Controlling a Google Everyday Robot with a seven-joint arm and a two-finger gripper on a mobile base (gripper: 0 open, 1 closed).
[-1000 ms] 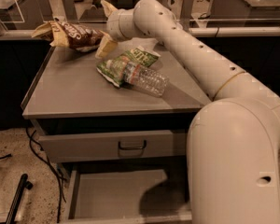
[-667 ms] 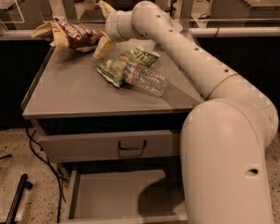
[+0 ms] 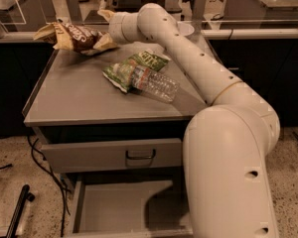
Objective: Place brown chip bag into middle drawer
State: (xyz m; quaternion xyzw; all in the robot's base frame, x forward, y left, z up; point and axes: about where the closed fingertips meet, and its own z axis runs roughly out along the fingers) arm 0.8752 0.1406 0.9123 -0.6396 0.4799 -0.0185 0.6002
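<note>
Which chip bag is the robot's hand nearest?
The brown chip bag, back left: the gripper is at its end. The green chip bag lies apart.

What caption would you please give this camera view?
Gripper at the brown chip bag on the cabinet's back-left corner, with the middle drawer open below.

I see the brown chip bag (image 3: 79, 36) — dark brown, tan ends; cream gripper (image 3: 111, 29) beside it; green chip bag (image 3: 139, 66); grey middle drawer (image 3: 124, 207).

One crinkled dark brown chip bag (image 3: 77, 36), one green chip bag (image 3: 139, 63), one clear plastic bottle (image 3: 156, 83). Two grey metal drawers (image 3: 119, 207). One gripper (image 3: 107, 18), at 11 o'clock.
</note>
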